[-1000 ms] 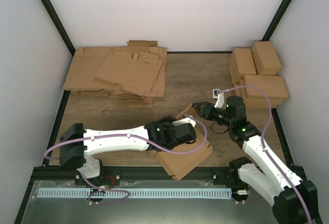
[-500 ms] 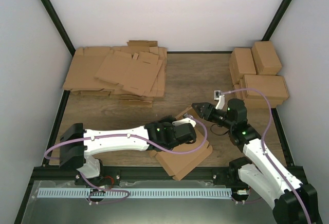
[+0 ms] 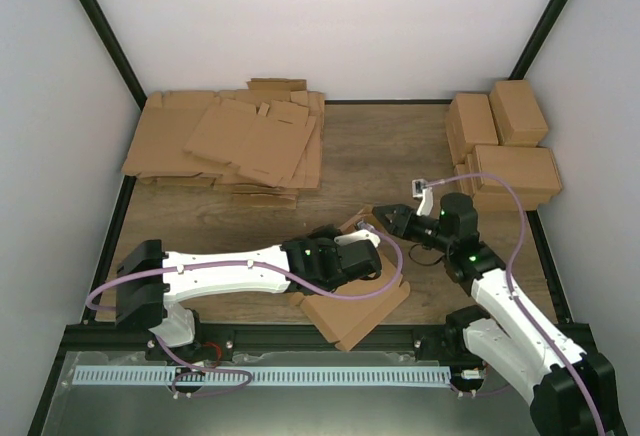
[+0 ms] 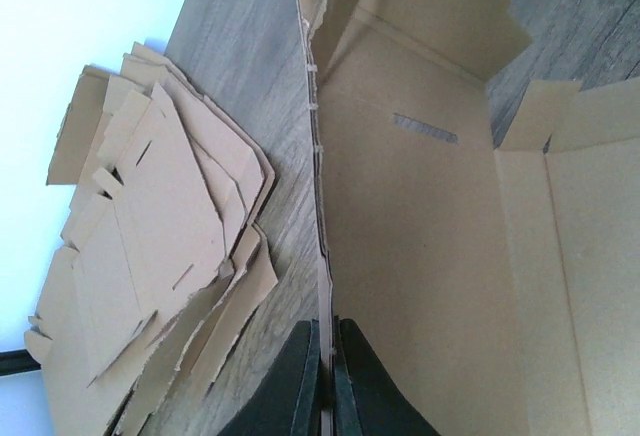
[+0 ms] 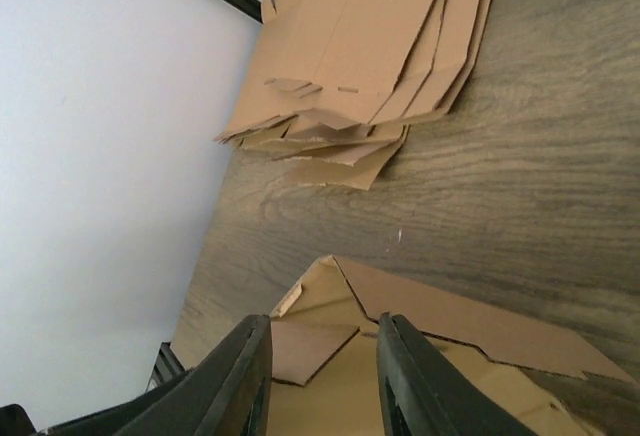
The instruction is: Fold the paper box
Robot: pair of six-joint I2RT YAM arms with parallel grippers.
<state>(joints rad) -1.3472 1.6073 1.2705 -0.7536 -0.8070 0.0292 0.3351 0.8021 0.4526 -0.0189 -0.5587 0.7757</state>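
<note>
Near the front edge of the surface (image 3: 380, 156), the closed left claw (image 4: 325, 341) pinches one wall of the paper box (image 3: 350, 321) upright, likely steadying it for the right claw (image 5: 322, 331), parted and empty.

Box (image 3: 352, 318): plain brown cardboard, unprinted, half-folded. Lay near front edge of table (image 3: 400, 156), skewed to that edge. Flat panel spread toward front, free corner pointing front. Far end raised, small flap sticking up. From left wrist: inside faced up, long wall (image 4: 318, 156) stood upright along one side, top edge ragged; short slit showed in panel; end flap tilted; crease ran along neighbouring panel. Wall's near end was pinched in left gripper (image 4: 326, 331). From right wrist: far wall leaned inward, small tab lay inside.
</note>
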